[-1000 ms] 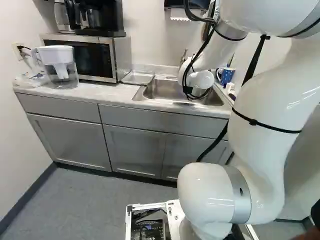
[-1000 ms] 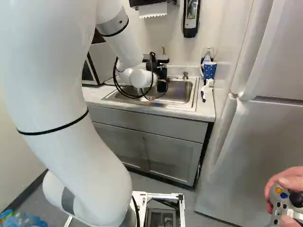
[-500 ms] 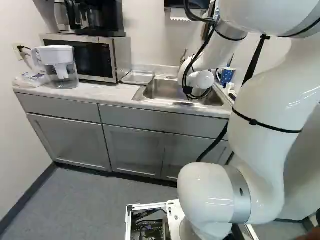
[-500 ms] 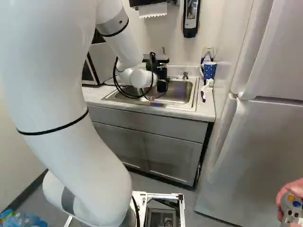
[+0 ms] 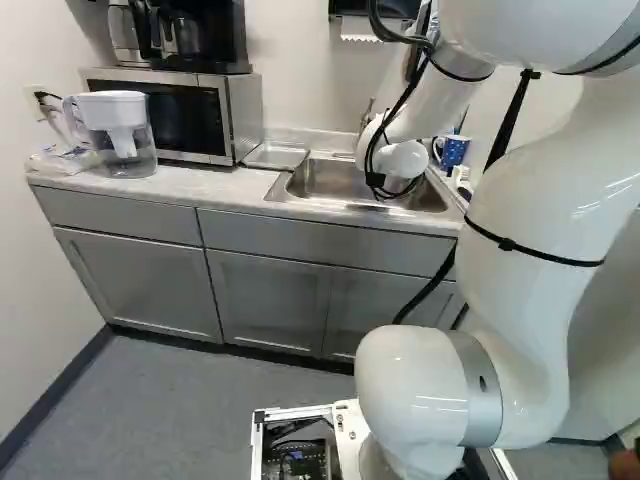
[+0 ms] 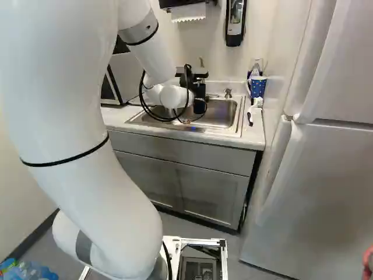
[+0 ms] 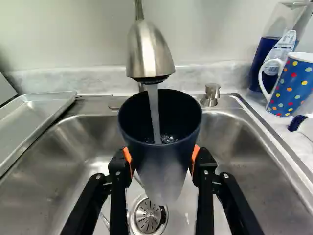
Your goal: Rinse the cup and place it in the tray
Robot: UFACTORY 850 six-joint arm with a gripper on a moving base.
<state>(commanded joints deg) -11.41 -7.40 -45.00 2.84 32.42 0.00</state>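
Item: arm [image 5: 530, 230], one, white; reaches over the counter [image 5: 205, 183] to the sink.

Item: fingers [image 7: 161, 157], one pair, black with orange pads; parted by the cup's width, a pad against either side, cup held between them.

Item: cup [image 7: 146, 164], dark, one; in the grip above the sink [image 7: 73, 142], clear of the drain [image 7: 148, 215]. Mouth up, long axis roughly upright, fingers closing across it.

Item: water [image 7: 154, 110], one stream; falls from the tap [image 7: 150, 51] into the cup's mouth. Rinse judged under way.

Item: tray [image 7: 36, 122], flat, metal; beside the sink, between it and the microwave [image 5: 165, 115] in the left base view. Principal relation: the tray lies off to one side of cup and fingers, opposite the mug [image 7: 296, 85]. The coming carry should therefore run sideways, toward the microwave, after emptying over the sink. Risks, by estimate: rim knocking the tap; a full cup spilling if swung across unemptied; wet walls slipping in the pads.
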